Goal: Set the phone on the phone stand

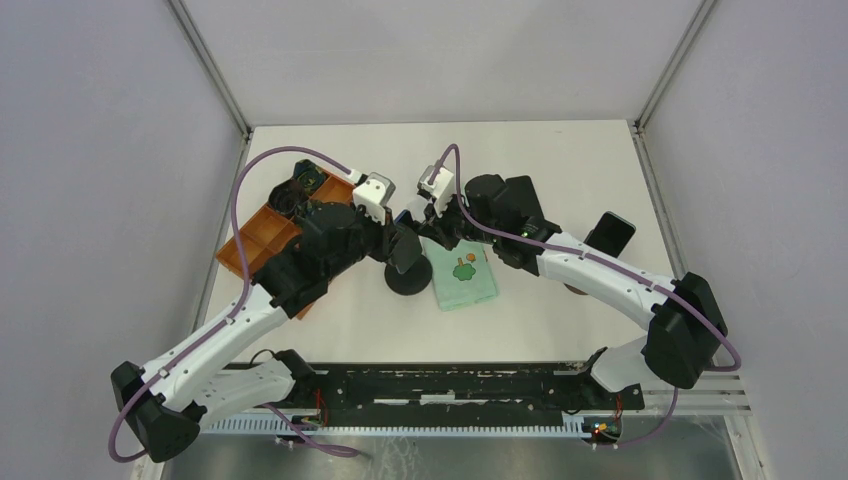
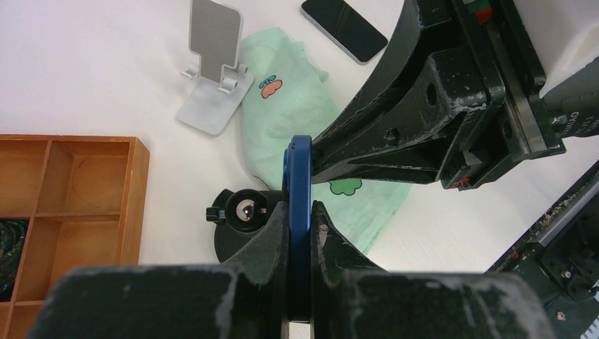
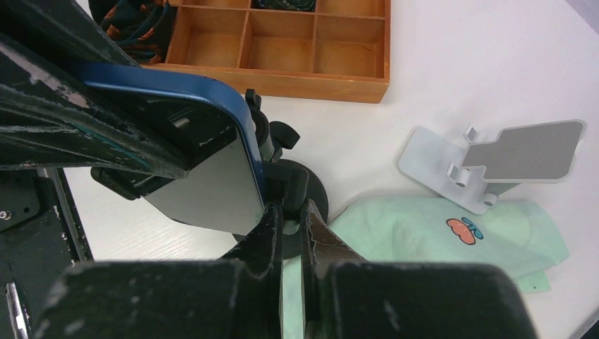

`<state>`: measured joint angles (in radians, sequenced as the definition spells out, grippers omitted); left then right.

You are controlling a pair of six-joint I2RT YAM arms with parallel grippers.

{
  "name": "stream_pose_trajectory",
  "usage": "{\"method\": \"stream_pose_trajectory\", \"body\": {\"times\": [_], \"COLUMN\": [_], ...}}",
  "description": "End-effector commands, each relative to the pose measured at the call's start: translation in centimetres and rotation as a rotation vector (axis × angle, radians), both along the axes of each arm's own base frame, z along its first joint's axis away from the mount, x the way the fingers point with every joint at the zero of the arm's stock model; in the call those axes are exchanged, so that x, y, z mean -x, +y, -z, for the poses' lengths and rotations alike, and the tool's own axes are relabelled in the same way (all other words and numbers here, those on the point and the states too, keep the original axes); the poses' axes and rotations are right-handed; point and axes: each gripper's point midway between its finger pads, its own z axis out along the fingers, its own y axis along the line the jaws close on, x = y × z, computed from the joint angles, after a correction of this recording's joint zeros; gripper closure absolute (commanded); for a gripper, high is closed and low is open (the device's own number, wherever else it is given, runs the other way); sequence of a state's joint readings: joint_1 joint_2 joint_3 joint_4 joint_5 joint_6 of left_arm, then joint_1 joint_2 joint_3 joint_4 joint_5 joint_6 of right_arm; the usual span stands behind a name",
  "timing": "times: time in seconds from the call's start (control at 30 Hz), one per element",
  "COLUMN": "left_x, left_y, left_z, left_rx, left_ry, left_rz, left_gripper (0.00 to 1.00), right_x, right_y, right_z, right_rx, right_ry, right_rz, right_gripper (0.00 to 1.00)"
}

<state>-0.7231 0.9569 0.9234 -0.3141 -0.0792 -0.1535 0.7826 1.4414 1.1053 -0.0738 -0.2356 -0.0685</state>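
A blue-edged phone (image 2: 299, 191) stands on edge in the air, and my left gripper (image 2: 300, 208) is shut on it. In the right wrist view its dark screen (image 3: 205, 183) faces the camera just above the phone stand (image 3: 319, 196), a black one with a round base (image 1: 405, 282) and a knobbed upright. My right gripper (image 3: 291, 205) is shut on a dark upright bar of that stand, right beside the phone's lower edge. Both grippers meet over the stand at the table's middle, where the arms partly hide the phone in the top view.
A mint green cloth (image 1: 462, 278) lies right of the stand's base. A white folding stand (image 2: 212, 78) sits beyond it. A second dark phone (image 1: 610, 235) lies further right. A wooden compartment tray (image 1: 265, 235) with dark items stands at the left.
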Motion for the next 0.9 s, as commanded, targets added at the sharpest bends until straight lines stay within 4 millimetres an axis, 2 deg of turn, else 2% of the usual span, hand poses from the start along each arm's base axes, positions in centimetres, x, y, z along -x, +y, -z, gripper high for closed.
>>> {"method": "stream_pose_trajectory", "body": {"times": [0.0,0.23,0.67,0.87], "left_x": [-1.5,-1.3,-2.4,-2.7], "left_y": [10.6,11.1,12.2,11.3], "left_z": [2.3,2.6,3.9,3.6], "left_rx": [-0.361,-0.41,-0.515,-0.469], "left_ry": [0.006,0.004,0.007,0.0], "left_rz": [-0.377,-0.375,-0.435,-0.421], "left_gripper": [0.98,0.98,0.98,0.98], "right_x": [-5.5,-5.4,-4.6,-3.8], "right_y": [-7.2,-6.7,-6.2,-6.1], "right_z": [-0.2,0.5,-0.1,-0.6], "right_rx": [0.143,0.137,0.105,0.045], "right_ry": [-0.086,-0.059,-0.042,-0.013], "right_rz": [0.309,0.293,0.261,0.276], "right_gripper": [1.0,1.0,1.0,1.0]}}
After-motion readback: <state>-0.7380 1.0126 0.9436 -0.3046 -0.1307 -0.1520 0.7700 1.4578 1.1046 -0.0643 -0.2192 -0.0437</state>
